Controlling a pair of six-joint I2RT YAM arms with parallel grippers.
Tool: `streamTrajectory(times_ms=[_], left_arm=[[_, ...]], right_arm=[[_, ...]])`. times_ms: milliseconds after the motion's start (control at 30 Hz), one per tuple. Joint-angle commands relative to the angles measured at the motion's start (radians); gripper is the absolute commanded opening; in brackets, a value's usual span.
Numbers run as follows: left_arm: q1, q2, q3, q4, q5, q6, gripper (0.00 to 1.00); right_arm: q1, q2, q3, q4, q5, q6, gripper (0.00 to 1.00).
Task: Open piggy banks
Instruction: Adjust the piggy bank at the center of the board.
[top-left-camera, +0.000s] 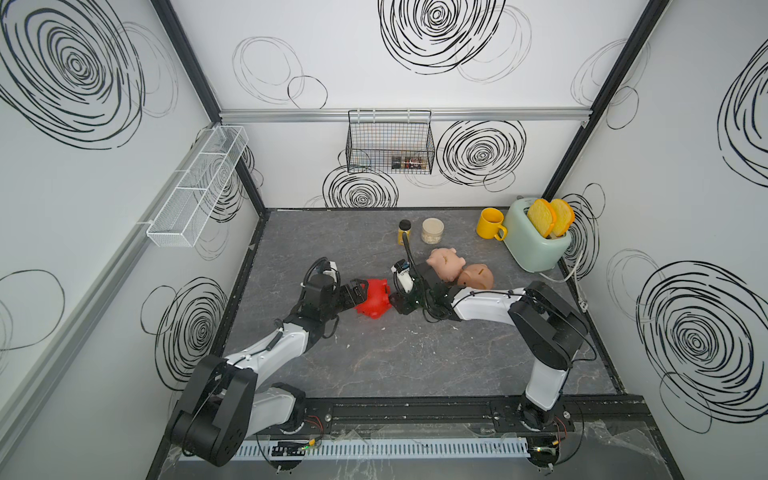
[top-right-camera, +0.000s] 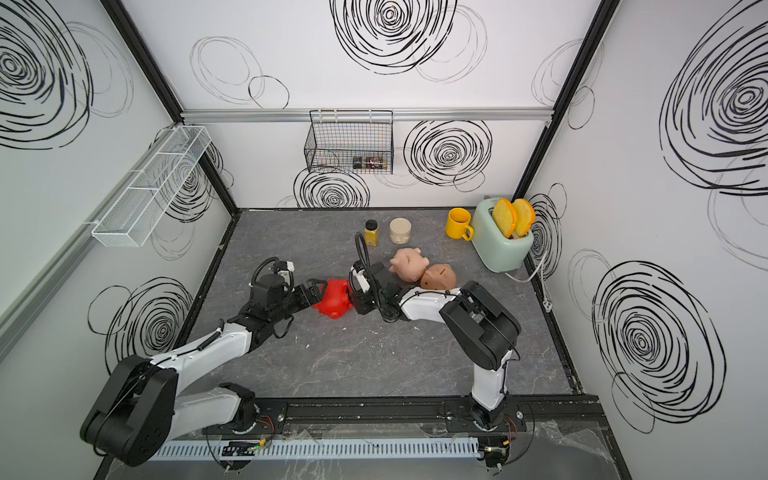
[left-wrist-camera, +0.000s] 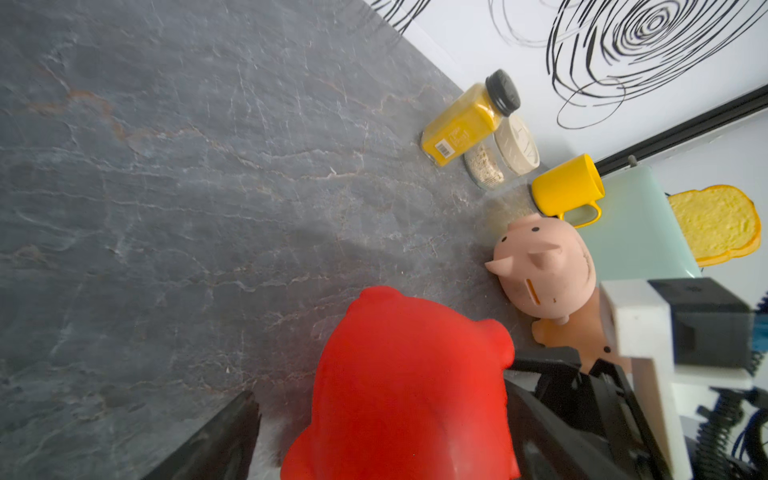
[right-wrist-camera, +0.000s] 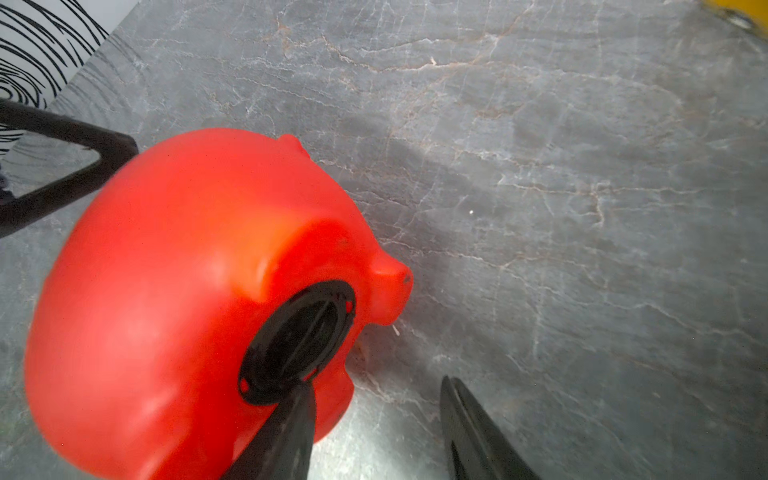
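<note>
right pincer, jaws apart with one tip at the black belly plug, faces the red piggy bank lying sideways on the worktop, plug toward it; left pincer straddles the bank's far end, grip unclear.

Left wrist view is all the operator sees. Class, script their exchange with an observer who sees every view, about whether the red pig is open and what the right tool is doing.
Operator: I see only the red piggy bank from behind. Is it closed?
Observer: Yes. The right wrist view shows a black plug sitting in its belly.
Operator: Has the right tool gripped it?
Observer: No. It is open: one finger has its tip at the plug's rim, while the second is over bare tabletop.
</note>
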Motion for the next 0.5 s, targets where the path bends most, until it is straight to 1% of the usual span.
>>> streamTrajectory(times_ms=[0, 200, 367, 467], left_arm=[[0.007, -0.007, -0.018, 0.129, -0.025, 0.026, 0.96], [0.007, 0.011, -0.044, 0.213, -0.008, 0.067, 0.96], [0.006, 0.021, -0.058, 0.223, -0.024, 0.101, 0.96], [0.006, 0.022, -0.073, 0.236, 0.002, 0.101, 0.96]], right_arm=[[0.007, -0.016, -0.006, 0.027, -0.015, 0.018, 0.54], [0.019, -0.003, -0.006, 0.036, -0.045, 0.030, 0.54], [0.031, 0.009, -0.001, 0.039, -0.051, 0.032, 0.54], [0.032, 0.011, -0.006, 0.054, -0.066, 0.039, 0.54]])
